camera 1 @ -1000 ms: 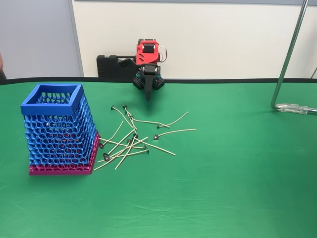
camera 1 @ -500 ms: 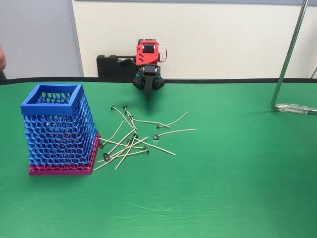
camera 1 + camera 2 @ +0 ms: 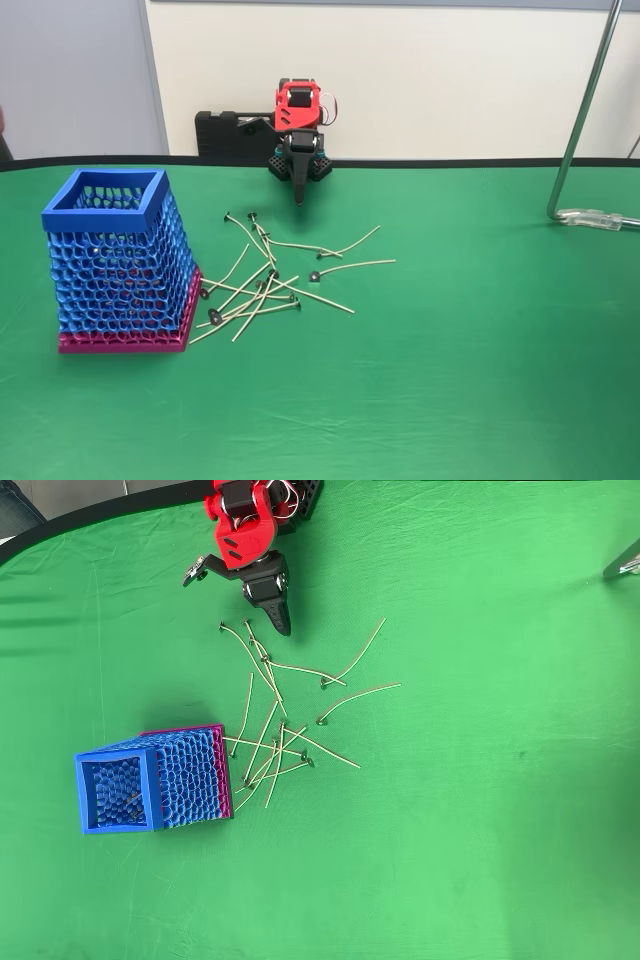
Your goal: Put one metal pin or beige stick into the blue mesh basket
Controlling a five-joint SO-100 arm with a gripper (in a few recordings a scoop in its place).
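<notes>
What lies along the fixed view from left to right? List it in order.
blue mesh basket → heap of beige sticks → bent metal stand. The pincer hangs above the heap, overlapping its span, so it is left out of the order.

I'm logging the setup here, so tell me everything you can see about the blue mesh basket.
The blue mesh basket stands upright on the green table, at the left in the fixed view. Its walls look like blue plastic honeycomb mesh, widening downward from a solid square blue rim to a flat magenta base. The top is open. The overhead view shows a thin pale stick inside. The loose beige sticks lie beside it, the nearest ends reaching about to its base. The gripper is well away.
</notes>
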